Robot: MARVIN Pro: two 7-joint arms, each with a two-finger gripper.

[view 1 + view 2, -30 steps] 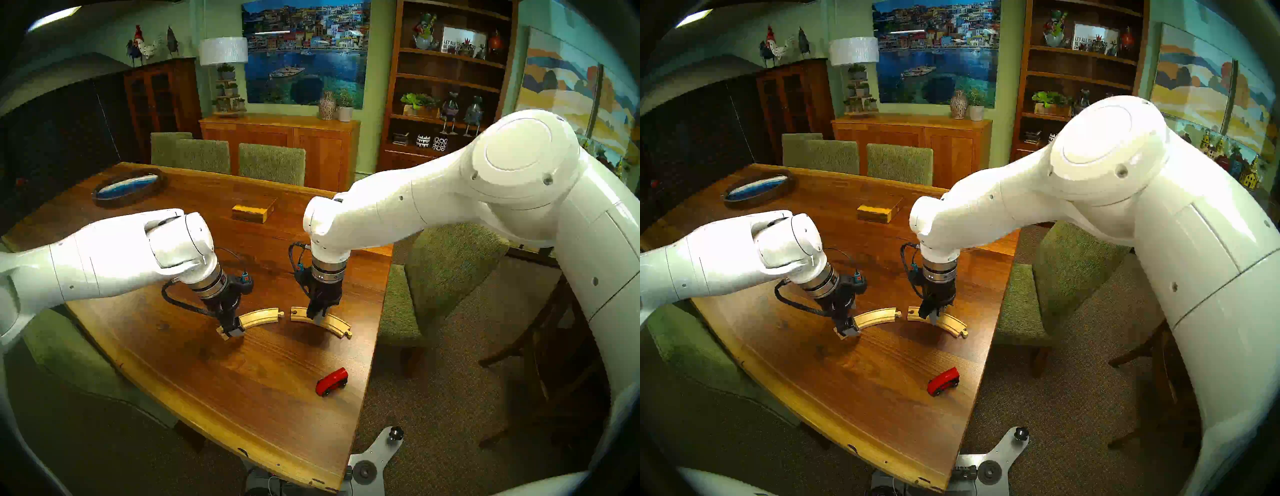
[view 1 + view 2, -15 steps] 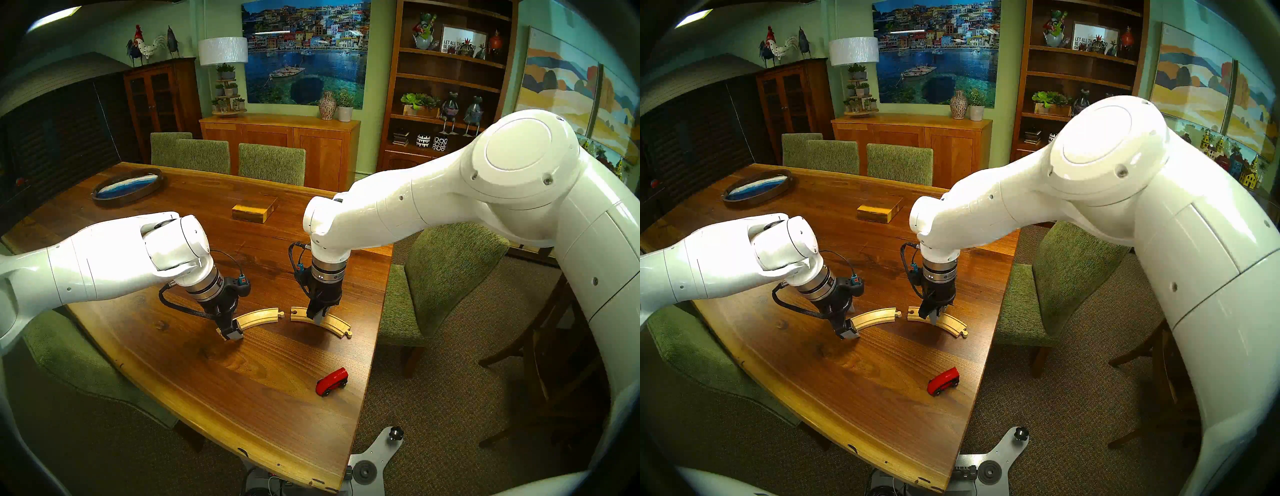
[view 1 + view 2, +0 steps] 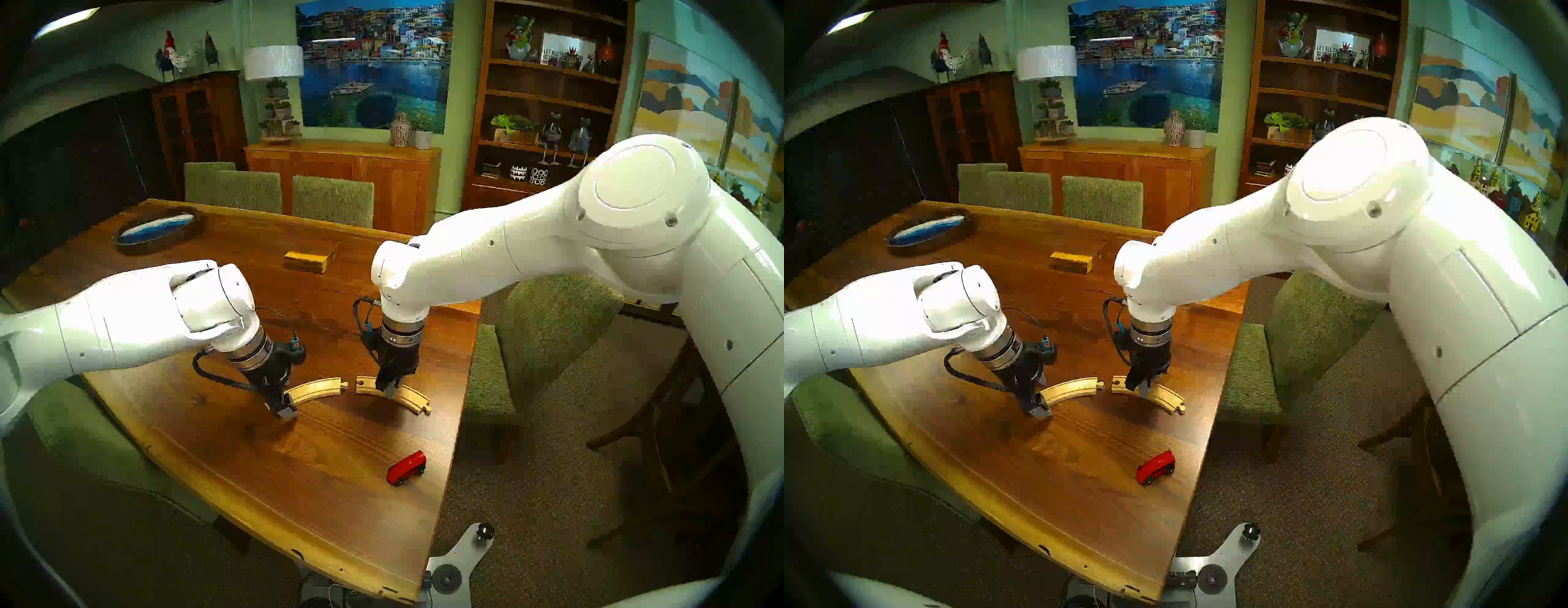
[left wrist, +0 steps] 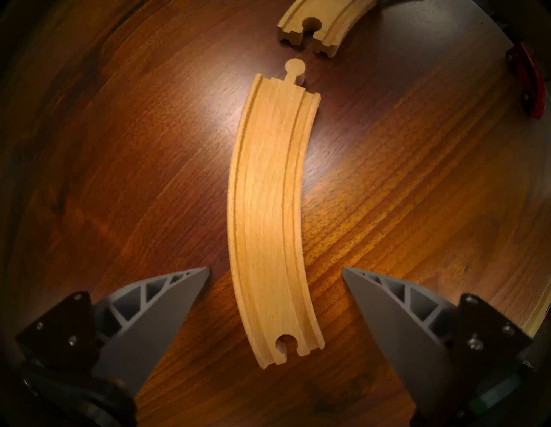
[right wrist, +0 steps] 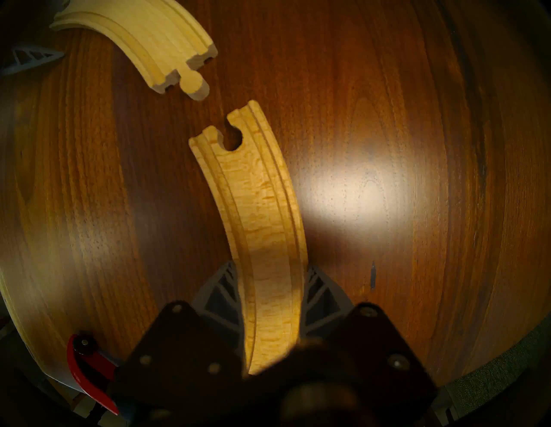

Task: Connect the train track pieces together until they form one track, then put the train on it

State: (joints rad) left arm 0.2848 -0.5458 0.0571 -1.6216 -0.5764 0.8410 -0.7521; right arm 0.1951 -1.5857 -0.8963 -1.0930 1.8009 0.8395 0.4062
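Observation:
Two curved pale wooden track pieces lie apart on the table. The left piece (image 3: 319, 388) (image 4: 268, 208) points its round peg at the hole end of the right piece (image 3: 409, 397) (image 5: 262, 208), with a small gap between them. My left gripper (image 3: 283, 406) (image 4: 275, 270) is open, low over the left piece's hole end, with a finger on each side and neither touching. My right gripper (image 3: 389, 388) (image 5: 271, 268) is shut on the right piece near its middle. The red train (image 3: 406, 468) (image 3: 1156, 468) stands alone nearer the front, by the table's right edge.
A yellowish wooden block (image 3: 312, 259) lies farther back at the middle. A dark oval tray (image 3: 157, 229) sits at the far left. The table's right edge (image 3: 464, 382) runs close beside the right piece, and green chairs (image 3: 547, 335) stand around the table.
My left wrist has shifted slightly left and tilted, and its gripper has slid a little toward the left piece's outer end. The right arm, both pieces and the train have stayed put.

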